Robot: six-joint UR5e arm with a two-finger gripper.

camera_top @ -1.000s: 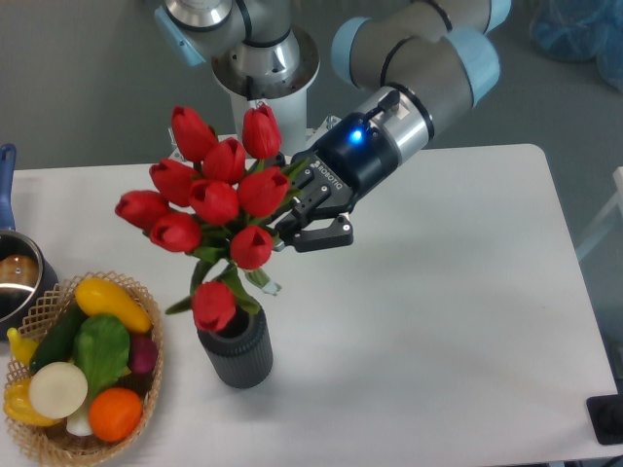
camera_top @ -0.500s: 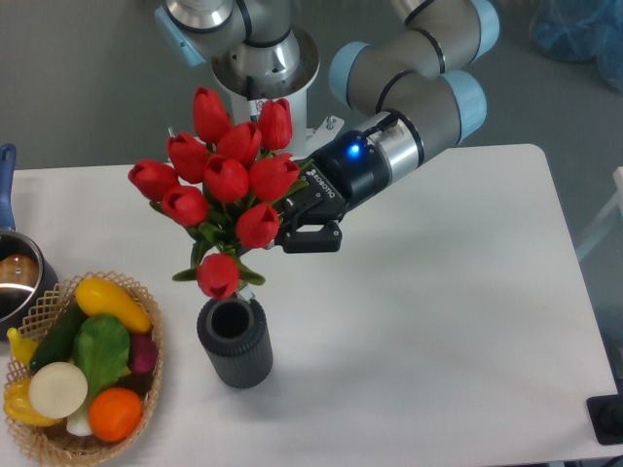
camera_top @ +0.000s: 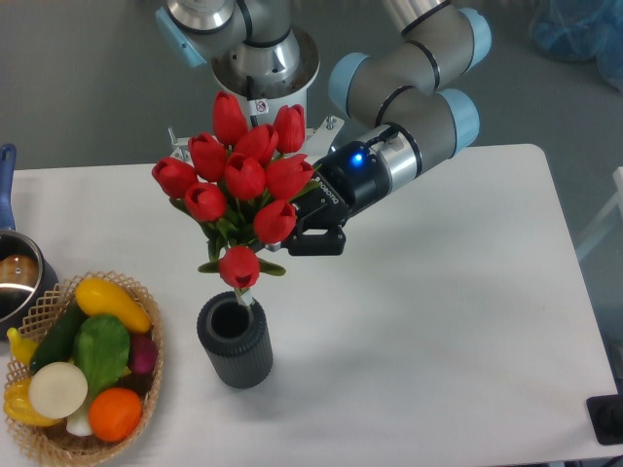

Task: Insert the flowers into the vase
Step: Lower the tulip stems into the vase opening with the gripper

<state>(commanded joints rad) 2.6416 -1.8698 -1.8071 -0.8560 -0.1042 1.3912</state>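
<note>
End effector (camera_top: 304, 232) grasping flowers (camera_top: 243, 185) by the stems, bunch above vase (camera_top: 235, 342) on counter (camera_top: 438, 321), lowest stem at mouth.

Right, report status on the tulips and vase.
Two-finger gripper shut on red tulip bunch. Bunch above ribbed dark grey vase, stem tip at its mouth. Nothing blocking the mouth.

A single fixed camera is looking down from high in front, facing the arm's base (camera_top: 255, 58) at the far edge, taking in nearly the whole white table (camera_top: 438, 321) at middling distance.
</note>
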